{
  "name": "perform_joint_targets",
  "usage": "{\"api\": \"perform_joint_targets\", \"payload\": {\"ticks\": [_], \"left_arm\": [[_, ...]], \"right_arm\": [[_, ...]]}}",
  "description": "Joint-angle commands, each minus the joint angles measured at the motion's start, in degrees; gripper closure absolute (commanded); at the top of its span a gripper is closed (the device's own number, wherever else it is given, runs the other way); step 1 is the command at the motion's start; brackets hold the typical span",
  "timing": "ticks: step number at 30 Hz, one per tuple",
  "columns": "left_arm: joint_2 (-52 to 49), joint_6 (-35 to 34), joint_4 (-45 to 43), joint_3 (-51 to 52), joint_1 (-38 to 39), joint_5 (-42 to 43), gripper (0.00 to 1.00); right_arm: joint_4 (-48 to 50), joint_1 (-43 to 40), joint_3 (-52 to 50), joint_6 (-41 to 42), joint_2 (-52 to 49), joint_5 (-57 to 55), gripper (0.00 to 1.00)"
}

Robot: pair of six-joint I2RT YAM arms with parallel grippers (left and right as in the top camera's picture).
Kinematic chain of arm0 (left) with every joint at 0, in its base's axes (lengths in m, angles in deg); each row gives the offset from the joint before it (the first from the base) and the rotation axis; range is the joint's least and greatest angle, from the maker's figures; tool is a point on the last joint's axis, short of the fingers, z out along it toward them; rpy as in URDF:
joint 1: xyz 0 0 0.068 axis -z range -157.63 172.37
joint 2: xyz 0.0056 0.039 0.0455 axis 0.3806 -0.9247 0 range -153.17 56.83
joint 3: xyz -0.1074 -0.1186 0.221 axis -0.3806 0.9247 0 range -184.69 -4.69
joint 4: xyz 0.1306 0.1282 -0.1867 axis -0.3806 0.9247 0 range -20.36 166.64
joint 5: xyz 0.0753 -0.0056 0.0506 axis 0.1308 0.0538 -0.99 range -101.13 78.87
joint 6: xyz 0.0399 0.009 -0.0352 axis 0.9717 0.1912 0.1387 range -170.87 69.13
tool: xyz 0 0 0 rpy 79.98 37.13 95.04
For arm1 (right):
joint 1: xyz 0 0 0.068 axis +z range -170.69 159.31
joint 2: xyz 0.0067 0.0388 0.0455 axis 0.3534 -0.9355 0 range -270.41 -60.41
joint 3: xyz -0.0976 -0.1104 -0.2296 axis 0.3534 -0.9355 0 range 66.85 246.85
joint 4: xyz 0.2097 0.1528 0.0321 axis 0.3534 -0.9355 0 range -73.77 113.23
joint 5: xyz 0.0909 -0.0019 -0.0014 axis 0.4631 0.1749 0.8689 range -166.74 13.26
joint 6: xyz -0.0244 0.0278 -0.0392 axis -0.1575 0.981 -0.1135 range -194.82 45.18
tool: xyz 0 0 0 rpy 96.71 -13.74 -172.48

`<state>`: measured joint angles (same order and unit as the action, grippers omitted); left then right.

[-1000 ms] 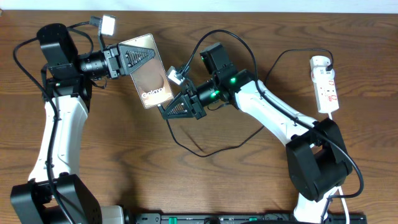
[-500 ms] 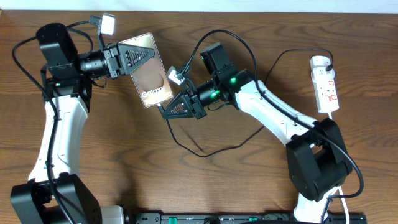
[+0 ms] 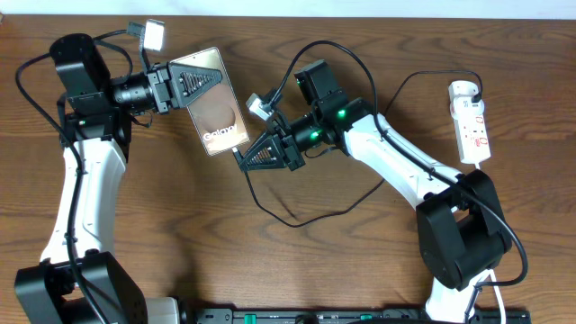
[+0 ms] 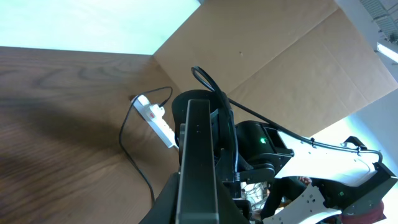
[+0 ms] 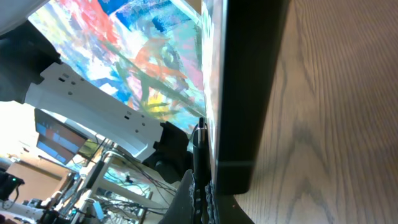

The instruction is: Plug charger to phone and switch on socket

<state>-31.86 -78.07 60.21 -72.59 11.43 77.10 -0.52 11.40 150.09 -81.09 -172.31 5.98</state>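
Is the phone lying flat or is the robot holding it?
Held. The left fingers clamp the phone by one end; the left wrist view shows it edge-on between them.

A brown wooden worktop (image 3: 180,234) with dark, streaky grain fills the overhead view, and a pale strip (image 3: 378,7) runs along its far edge. In the left wrist view the same wood stretches away to a large sheet of plain brown cardboard (image 4: 280,62), which stands upright at the far side and is creased into flat panels. Left of the cardboard lies a bright, blank, pale surface (image 4: 87,25), and a narrow white light (image 4: 387,50) shows at the upper right edge. In the right wrist view the wood grain fills the right side, close and sharp.
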Motion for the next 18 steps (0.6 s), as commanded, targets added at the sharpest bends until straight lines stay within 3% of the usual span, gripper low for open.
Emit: {"api": "perform_joint_targets", "payload": {"ticks": [1, 18], "left_arm": [[0.3, -0.3, -0.5, -0.6, -0.2, 1.8, 0.92], [0.3, -2.9, -0.6, -0.6, -0.2, 0.9, 0.93]], "right_arm": [[0.0, 0.3, 0.6, -1.6, 0.9, 1.9, 0.99], [-0.1, 1.2, 0.5, -3.2, 0.9, 0.3, 0.99]]}}
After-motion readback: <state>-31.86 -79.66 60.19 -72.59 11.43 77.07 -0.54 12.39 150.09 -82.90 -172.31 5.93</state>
